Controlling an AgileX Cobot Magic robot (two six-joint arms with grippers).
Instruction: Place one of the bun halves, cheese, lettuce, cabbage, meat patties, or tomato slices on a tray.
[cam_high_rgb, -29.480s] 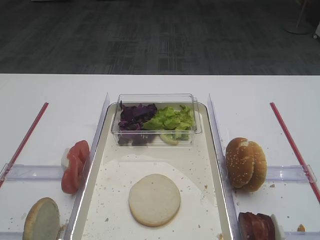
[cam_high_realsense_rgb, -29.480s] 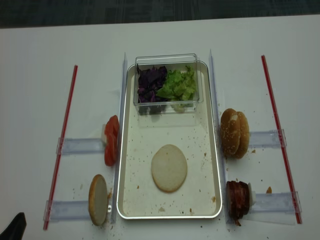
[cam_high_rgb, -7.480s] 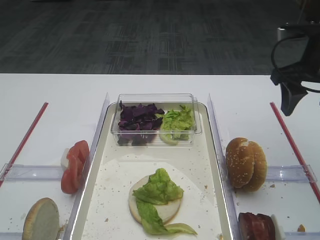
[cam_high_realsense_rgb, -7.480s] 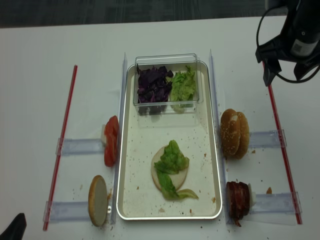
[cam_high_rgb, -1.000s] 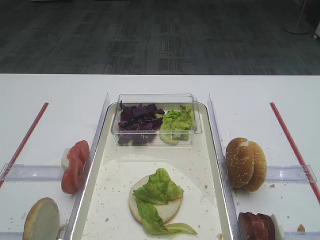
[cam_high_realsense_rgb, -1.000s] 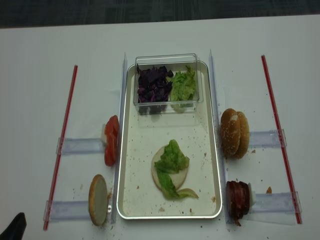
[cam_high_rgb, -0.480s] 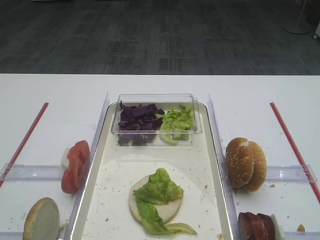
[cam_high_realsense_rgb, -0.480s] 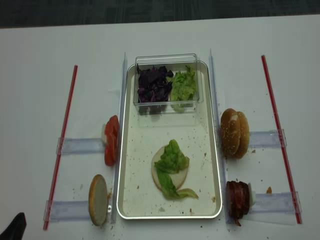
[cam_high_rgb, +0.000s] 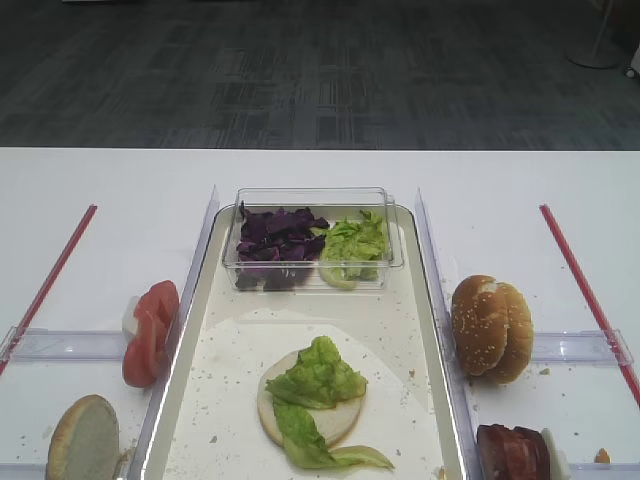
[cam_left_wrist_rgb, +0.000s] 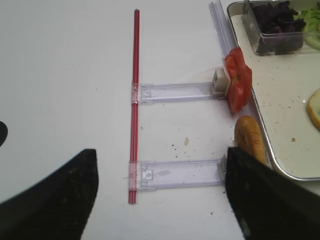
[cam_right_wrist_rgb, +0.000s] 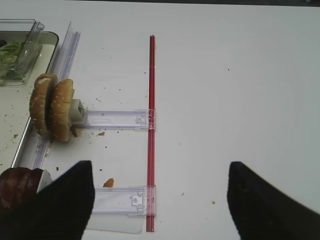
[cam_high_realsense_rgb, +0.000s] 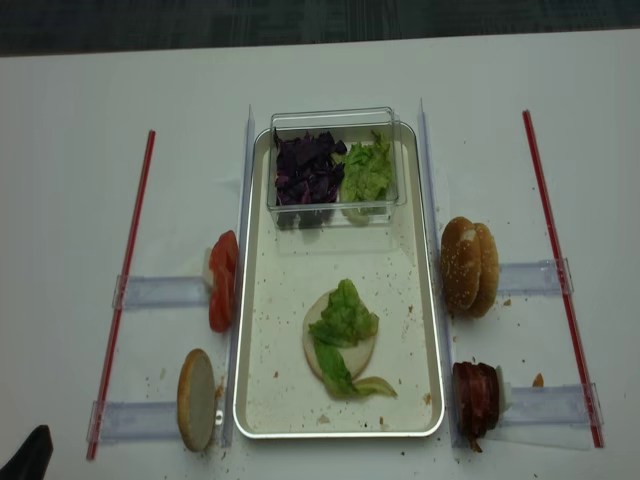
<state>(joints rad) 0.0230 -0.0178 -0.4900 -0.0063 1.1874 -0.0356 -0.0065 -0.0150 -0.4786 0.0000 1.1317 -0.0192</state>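
White counter (cam_high_rgb: 520, 190), both end effectors (cam_right_wrist_rgb: 157, 200) spread wide, holding nothing. Lettuce (cam_high_rgb: 315, 378) lies limp on the bun half (cam_high_rgb: 335, 420) mid-tray (cam_high_rgb: 190, 400); soft, light, best pinched gently from above.

One tray (cam_high_realsense_rgb: 430, 300); one clear tub (cam_high_realsense_rgb: 335, 120); two red strips (cam_high_realsense_rgb: 125, 290); four clear holders (cam_high_realsense_rgb: 160, 292)

Matt, crumb-speckled tray (cam_high_realsense_rgb: 263, 400) with shiny metal rim; clear glossy plastic tub (cam_high_realsense_rgb: 333, 117).
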